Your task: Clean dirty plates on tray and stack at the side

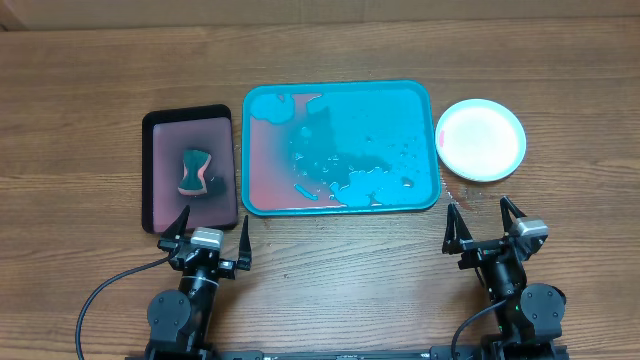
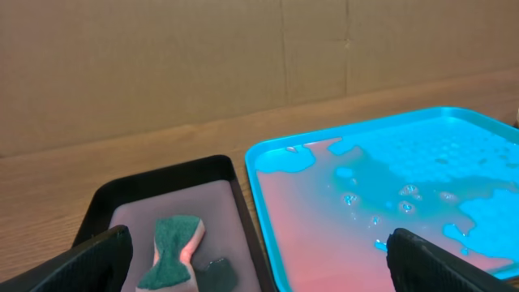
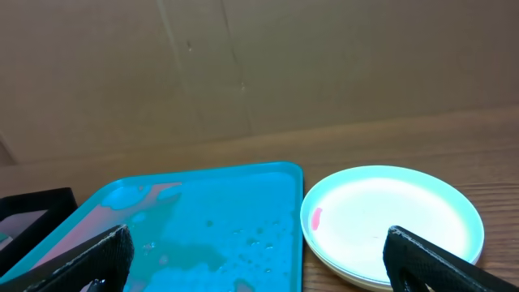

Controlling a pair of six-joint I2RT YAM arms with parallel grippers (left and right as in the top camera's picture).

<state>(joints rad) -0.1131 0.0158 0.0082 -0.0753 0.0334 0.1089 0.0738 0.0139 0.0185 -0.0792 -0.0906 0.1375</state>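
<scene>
Overhead: left jaws and right jaws gaped wide, empty; the plates sat stacked just ahead of the right, off the tray. Left wrist: sponge ahead, between the jaws. Right wrist: a red smear on the top plate probably warranted another wipe.

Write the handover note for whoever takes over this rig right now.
Left gripper: open, empty, near the front edge of the table, in front of the black tray.
Right gripper: open, empty, in front of the plates.
Plates: stacked on the table just right of the tray; the count cannot be told.
Tray: holds no plates, only pinkish water.
Sponge: lying in the black tray.
Done: plates are off the tray and stacked at the side.
Left: the top plate shows a small red mark near its rim and probably needs one more wipe.
</scene>
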